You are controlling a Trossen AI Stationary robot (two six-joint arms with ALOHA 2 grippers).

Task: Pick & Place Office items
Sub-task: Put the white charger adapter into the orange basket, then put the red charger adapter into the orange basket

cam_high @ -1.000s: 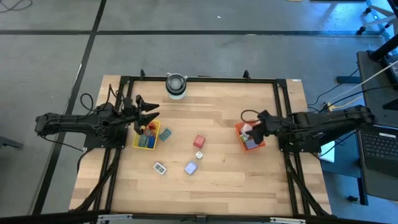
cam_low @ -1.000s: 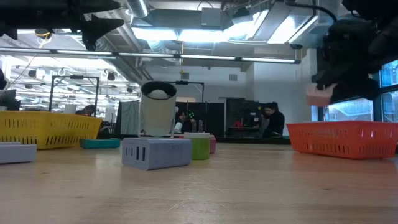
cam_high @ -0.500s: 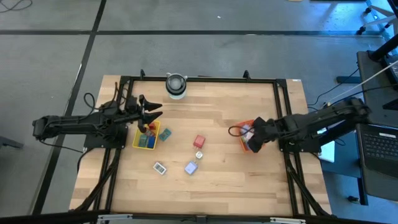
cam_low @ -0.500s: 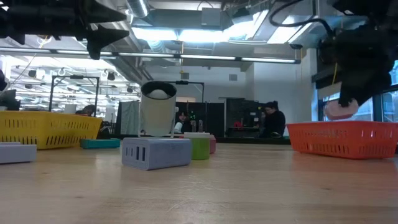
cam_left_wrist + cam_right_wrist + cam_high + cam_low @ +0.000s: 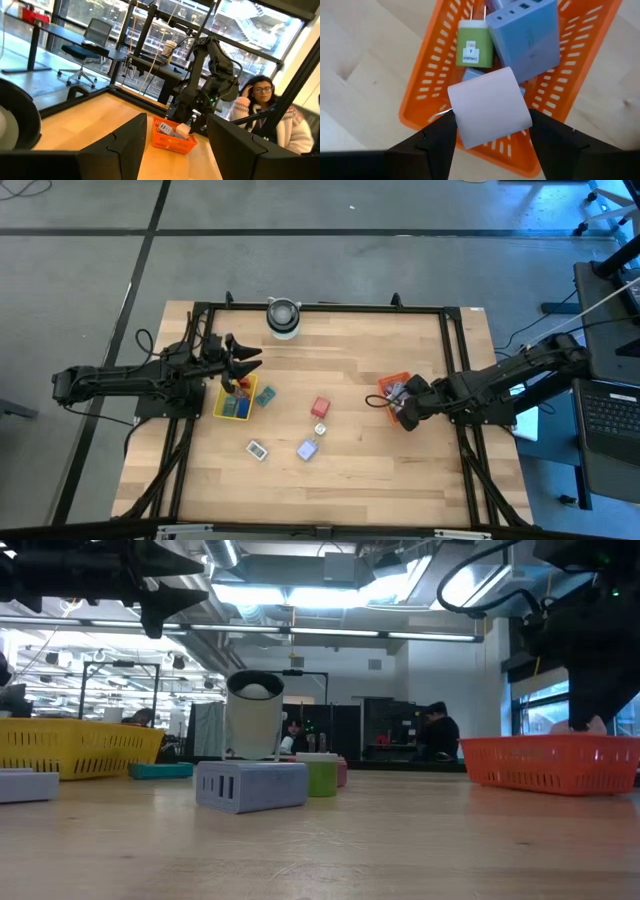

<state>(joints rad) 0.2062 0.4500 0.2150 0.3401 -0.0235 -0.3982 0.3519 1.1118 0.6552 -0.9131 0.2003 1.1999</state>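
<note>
My right gripper (image 5: 404,408) points down over the orange tray (image 5: 388,385) at the table's right, shut on a pale pink block (image 5: 490,107). In the tray lie a green block (image 5: 474,50) and a blue block (image 5: 525,32). My left gripper (image 5: 243,364) hovers open above the yellow tray (image 5: 222,411) at the left, nothing between its fingers. A teal piece (image 5: 265,395), a red piece (image 5: 320,407), a lavender block (image 5: 308,448) and a white piece (image 5: 258,449) rest on the wood between the trays. My right gripper pinches the pale pink block by two opposite sides (image 5: 456,119) between its two fingers, coming from above and pointing steeply down. The block hangs just over the orange tray, level with its rim (image 5: 545,743); whether it touches the items below cannot be told.
A round grey-white cylinder (image 5: 283,317) stands at the far edge. A small white piece (image 5: 320,428) lies by the red one. A black frame (image 5: 320,307) runs round the table. Bare wood lies along the near edge. People sit in the room beyond.
My right gripper has tipped from slanting to steeply downward and moved toward the near edge over the orange tray. The pale pink block has sunk with it, from well above the tray to about rim height.
</note>
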